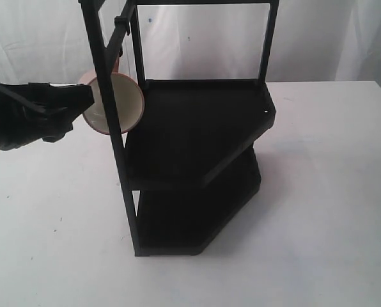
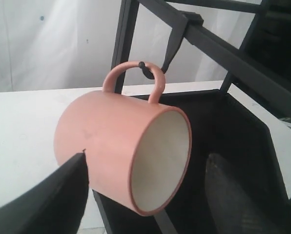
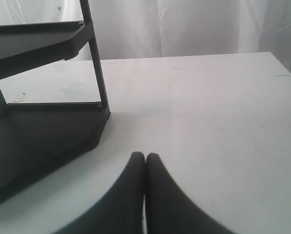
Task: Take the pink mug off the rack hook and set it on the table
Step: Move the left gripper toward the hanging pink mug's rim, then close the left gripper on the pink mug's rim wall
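The pink mug (image 1: pixel 130 105) (image 2: pixel 111 141) hangs by its loop handle from the rack hook (image 2: pixel 144 68), tilted so its cream inside faces the rack's shelves. My left gripper (image 1: pixel 82 102) (image 2: pixel 150 161) is part open, just short of the mug. One finger (image 2: pixel 67 190) overlaps the outer wall in my left wrist view, not yet touching it. The other finger (image 2: pixel 228 195) stands apart from the rim, over the dark shelf. The right gripper (image 3: pixel 145 157) is shut with nothing in it, low over the table (image 3: pixel 209 122), and it does not show in the exterior view.
The tall black two-shelf rack (image 1: pixel 197 128) stands mid-table, and its front post (image 1: pixel 110 96) crosses in front of the mug. White tabletop (image 1: pixel 318 192) stretches to the rack's right and front. A white curtain hangs behind.
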Controlling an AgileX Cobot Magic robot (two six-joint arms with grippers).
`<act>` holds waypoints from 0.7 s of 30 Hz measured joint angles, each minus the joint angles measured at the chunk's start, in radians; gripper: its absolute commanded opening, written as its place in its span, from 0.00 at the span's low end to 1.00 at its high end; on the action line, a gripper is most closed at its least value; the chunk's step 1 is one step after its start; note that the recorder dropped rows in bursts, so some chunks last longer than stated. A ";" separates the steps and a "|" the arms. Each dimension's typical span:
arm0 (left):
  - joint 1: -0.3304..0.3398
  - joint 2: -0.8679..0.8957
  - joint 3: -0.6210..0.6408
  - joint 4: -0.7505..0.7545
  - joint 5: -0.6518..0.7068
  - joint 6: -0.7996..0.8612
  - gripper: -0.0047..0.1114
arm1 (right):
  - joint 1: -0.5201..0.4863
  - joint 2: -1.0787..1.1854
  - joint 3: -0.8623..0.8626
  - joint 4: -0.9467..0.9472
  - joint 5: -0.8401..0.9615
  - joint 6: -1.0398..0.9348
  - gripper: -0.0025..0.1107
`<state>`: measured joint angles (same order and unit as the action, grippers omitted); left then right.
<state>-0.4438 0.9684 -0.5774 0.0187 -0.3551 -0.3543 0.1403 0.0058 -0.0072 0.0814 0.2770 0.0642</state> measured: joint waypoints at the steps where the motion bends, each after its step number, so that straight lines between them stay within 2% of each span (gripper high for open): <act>1: 0.000 0.009 -0.004 0.000 -0.005 -0.003 0.64 | 0.000 0.000 0.000 0.000 0.000 0.000 0.02; 21: 0.000 0.143 -0.048 0.000 -0.035 0.074 0.64 | 0.000 0.000 0.000 0.000 0.000 0.000 0.02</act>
<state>-0.4438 1.1117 -0.6252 0.0187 -0.3900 -0.2803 0.1403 0.0058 -0.0072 0.0814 0.2770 0.0642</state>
